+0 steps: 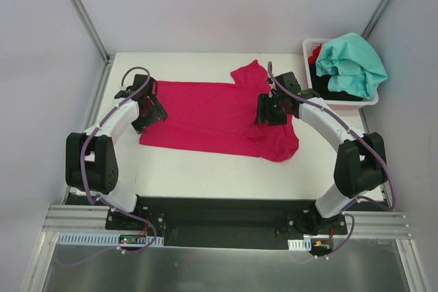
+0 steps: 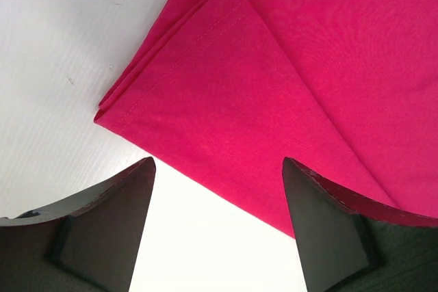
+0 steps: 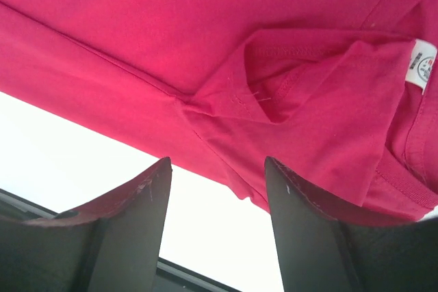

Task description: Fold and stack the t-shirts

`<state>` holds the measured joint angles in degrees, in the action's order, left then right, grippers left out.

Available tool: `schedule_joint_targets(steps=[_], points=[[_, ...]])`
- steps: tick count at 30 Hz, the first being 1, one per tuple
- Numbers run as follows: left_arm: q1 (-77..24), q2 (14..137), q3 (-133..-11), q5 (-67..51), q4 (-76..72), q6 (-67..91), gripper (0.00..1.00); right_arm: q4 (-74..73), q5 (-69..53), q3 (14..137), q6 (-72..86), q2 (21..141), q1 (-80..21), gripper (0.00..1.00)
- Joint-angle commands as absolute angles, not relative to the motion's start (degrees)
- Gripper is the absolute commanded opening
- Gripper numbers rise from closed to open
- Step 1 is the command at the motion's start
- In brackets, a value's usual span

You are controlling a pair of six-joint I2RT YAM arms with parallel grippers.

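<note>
Left end effector (image 1: 148, 109) hung released over the magenta t-shirt (image 1: 205, 115), which lay mid-desk (image 1: 205, 169), only partly folded. Right end effector (image 1: 272, 109), jaws apart, empty, hovered near its collar. The teal t-shirt (image 1: 352, 63) sat unfolded in the basket (image 1: 309, 48).

Only 1 piece of printing shows: a small white rectangular fabric label (image 3: 423, 65), sewn inside the neck opening of the large magenta-pink cloth t-shirt (image 3: 226, 25) and caught by the right wrist camera. It carries a short block of dark print along its upper end. Below that is what looks like a round emblem with faint coloured marks. The letters are too small and blurred to read, so no word, brand or size number can be made out. The t-shirt lies on the white table (image 1: 205, 169), its neck end toward the table's right edge. The other 2 views show nothing legible.
</note>
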<state>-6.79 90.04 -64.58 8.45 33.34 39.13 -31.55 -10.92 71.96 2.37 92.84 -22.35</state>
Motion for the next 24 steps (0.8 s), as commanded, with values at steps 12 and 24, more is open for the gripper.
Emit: schedule_joint_targets(steps=[12, 24], points=[[-7.3, 88.4, -65.2, 8.9, 34.5, 38.4, 0.75, -25.8, -17.8, 72.5, 0.4, 102.5, -21.4, 0.62], [-7.3, 88.9, -65.6, 9.1, 34.5, 38.3, 0.75, -24.8, -22.6, 74.2, -2.5, 105.9, -19.9, 0.63]])
